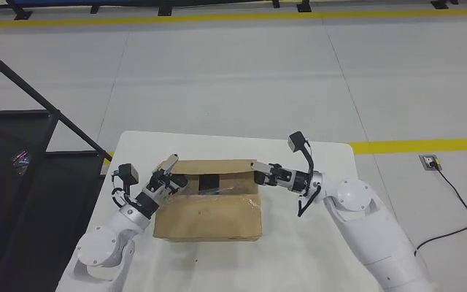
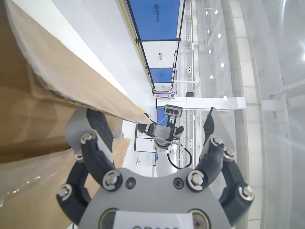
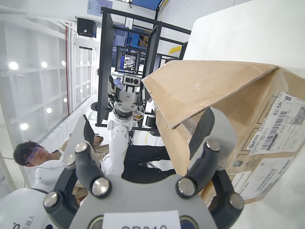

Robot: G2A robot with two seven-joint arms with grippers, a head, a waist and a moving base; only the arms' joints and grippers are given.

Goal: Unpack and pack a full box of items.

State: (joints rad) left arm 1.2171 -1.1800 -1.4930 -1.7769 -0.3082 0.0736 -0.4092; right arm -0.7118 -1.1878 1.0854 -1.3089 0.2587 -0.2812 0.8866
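A brown cardboard box (image 1: 211, 217) lies in the middle of the white table (image 1: 306, 241). Its far long flap (image 1: 215, 167) stands raised, and something dark (image 1: 209, 182) shows in the gap behind the near flap. My left gripper (image 1: 171, 169) is at the flap's left end, open, and in the left wrist view (image 2: 155, 126) one finger (image 2: 100, 127) sits under the flap's edge (image 2: 95, 96). My right gripper (image 1: 257, 172) is at the flap's right end, also open (image 3: 145, 129), one finger (image 3: 202, 129) against the box's end beneath the flap (image 3: 202, 89). A white label (image 3: 274, 132) is on that end.
A black frame with dark netting (image 1: 29, 168) stands left of the table. Bare tabletop lies right of the box and in front of it. A yellow floor line (image 1: 408, 146) and a cable (image 1: 445, 182) run off to the right.
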